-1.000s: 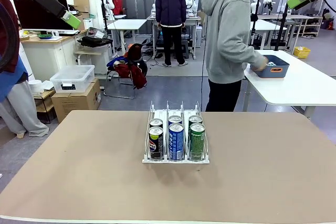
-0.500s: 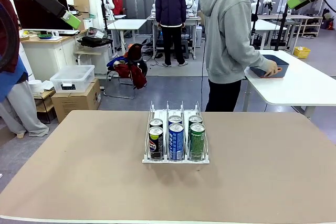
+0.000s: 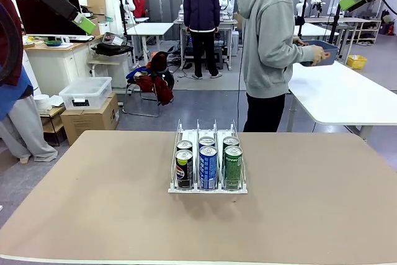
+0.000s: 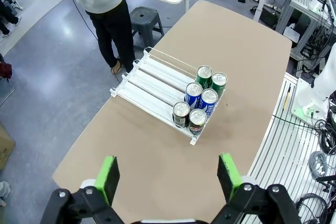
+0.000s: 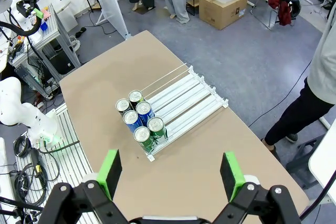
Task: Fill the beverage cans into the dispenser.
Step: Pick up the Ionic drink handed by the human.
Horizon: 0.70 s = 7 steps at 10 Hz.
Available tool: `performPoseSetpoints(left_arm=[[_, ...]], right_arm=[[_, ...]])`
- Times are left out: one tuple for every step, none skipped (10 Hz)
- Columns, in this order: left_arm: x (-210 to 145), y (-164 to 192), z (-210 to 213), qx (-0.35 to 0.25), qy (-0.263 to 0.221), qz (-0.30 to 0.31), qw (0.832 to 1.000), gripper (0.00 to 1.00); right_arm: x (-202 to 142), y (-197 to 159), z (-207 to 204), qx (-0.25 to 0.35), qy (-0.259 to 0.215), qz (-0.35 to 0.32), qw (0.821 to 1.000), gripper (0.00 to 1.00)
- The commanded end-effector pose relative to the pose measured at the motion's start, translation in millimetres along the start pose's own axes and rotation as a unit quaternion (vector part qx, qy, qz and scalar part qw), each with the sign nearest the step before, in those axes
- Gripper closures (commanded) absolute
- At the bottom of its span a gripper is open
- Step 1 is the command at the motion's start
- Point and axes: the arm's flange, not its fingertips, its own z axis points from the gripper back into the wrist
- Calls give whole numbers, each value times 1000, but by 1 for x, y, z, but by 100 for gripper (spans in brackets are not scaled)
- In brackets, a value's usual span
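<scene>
Brown tabletop [image 3: 93,215] is wide open: bare board to L, R & in front of the low three-lane dispenser of thin white rails [image 3: 208,130], which sits mid-table w/ its back end near the far edge. Six slim aluminium beverage cans [image 4: 208,98] w/ silver tops stand upright in it, 2 per lane, packed at the robot-side end. The rear stretch of each lane is open rail. Front row: black Pepsi-logo can [image 3: 184,169] in L lane, blue white-lettered can [image 3: 208,168] in mid lane, green white-lettered can [image 3: 233,167] in R lane. The Pepsi roundel is clear, but the lettering on the blue & green cans is too small to read. Left gripper [image 4: 168,174] hangs high over the L side, green pads spread wide w/ nothing between. Right gripper [image 5: 170,170] is likewise high on the R, spread wide & empty. Both are well apart from the rack. Beyond the far edge a person in a grey hoodie [image 3: 270,35], turned away, holds a dark-blue plastic tub [image 3: 319,51] above a white side table [image 3: 347,97]. Dark stool [image 4: 144,19] stands just beside the person's legs. Further off: clear storage box [image 3: 85,91] on a cardboard box [image 3: 90,119] & a yellow bin [image 3: 356,61].
</scene>
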Motion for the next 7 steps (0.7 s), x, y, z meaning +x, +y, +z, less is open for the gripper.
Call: performPoseSetpoints(left_arm=[[1, 0, 1, 6, 2, 3, 1000, 0], [1, 0, 1, 6, 2, 3, 1000, 0], [1, 0, 1, 6, 2, 3, 1000, 0], [1, 0, 1, 6, 2, 3, 1000, 0], [1, 0, 1, 6, 2, 3, 1000, 0], [1, 0, 1, 6, 2, 3, 1000, 0], [1, 0, 1, 6, 2, 3, 1000, 0]], right_arm=[[0, 0, 0, 0, 0, 0, 1000, 0], [0, 0, 0, 0, 0, 0, 1000, 0], [0, 0, 0, 0, 0, 0, 1000, 0], [0, 0, 0, 0, 0, 0, 1000, 0], [0, 0, 0, 0, 0, 0, 1000, 0], [0, 0, 0, 0, 0, 0, 1000, 0], [0, 0, 0, 0, 0, 0, 1000, 0]])
